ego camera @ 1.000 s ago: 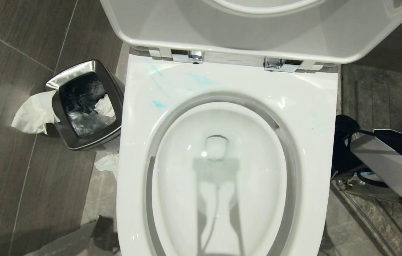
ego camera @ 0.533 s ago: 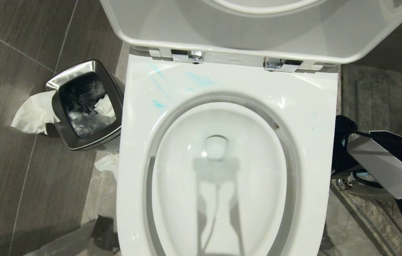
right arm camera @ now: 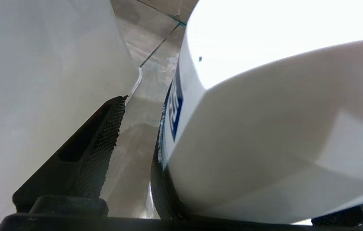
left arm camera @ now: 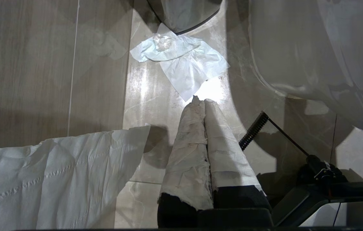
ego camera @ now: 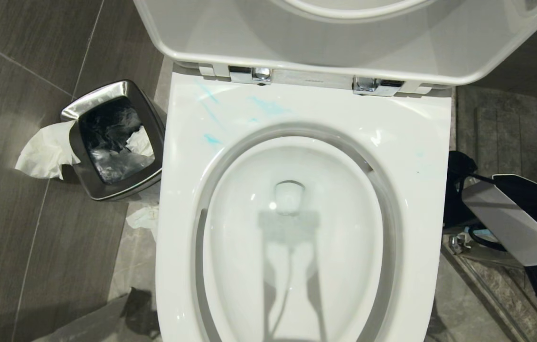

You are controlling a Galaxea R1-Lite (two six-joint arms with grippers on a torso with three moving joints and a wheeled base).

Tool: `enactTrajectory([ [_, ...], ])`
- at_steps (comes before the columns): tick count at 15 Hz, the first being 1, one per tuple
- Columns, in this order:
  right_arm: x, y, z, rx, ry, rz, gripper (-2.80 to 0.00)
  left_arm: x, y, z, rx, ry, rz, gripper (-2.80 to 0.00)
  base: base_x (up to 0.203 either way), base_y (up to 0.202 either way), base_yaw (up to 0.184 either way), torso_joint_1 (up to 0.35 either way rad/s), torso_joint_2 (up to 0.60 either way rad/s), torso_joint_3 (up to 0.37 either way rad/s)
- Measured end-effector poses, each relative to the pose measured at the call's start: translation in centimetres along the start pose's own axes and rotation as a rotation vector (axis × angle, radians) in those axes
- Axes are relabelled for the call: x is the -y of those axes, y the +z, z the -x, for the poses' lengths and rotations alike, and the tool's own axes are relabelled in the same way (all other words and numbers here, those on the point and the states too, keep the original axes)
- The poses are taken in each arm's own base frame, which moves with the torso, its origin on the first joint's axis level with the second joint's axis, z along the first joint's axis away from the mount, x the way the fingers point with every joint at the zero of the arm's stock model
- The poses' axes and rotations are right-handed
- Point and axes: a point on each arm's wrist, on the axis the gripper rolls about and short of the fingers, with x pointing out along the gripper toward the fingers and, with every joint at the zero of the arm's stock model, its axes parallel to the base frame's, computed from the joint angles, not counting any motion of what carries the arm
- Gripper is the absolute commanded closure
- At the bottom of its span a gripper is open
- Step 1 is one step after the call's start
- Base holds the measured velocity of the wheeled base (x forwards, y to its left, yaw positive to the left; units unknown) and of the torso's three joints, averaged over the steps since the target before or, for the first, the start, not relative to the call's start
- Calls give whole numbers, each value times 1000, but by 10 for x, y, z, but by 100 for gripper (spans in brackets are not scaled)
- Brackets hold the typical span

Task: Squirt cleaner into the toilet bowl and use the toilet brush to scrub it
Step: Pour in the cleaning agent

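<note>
Grey floor tiles surround the toilet bowl [ego camera: 420, 142], seat and lid up, pale blue cleaner [ego camera: 268, 107] smeared on the rim's back-left near the hinges. Vs a sec ago my right arm [ego camera: 505, 223], just right of the bowl, has drifted slightly toward it; nothing else moved. My right gripper [right arm camera: 136, 128] is spread wide w/ a white body pressed against one finger. My left gripper [left arm camera: 200, 106] is clenched, empty, over tissue [left arm camera: 184, 64] on the floor. Steel bin [ego camera: 111, 137] left of the bowl.

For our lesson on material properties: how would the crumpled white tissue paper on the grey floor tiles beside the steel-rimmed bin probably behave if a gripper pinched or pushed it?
The crumpled white tissue paper looks thin and creased, so it is probably floppy and very light. Pushed, it would likely slide or bunch rather than roll.
</note>
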Motion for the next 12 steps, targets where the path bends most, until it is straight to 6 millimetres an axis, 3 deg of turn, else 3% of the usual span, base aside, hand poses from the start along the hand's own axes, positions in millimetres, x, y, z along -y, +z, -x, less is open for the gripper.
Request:
enactTrajectory([
  [2,0,0,-1,3,0,0,-280,0,0,0,0,0,0,0,0,0,0,0,0,0],
  [3,0,0,-1,5,0,0,0,0,0,0,0,0,0,0,0,0,0,0,0,0],
  [12,3,5,-9,49,-12,7,0,0,0,0,0,-1,0,0,0,0,0,0,0,0],
])
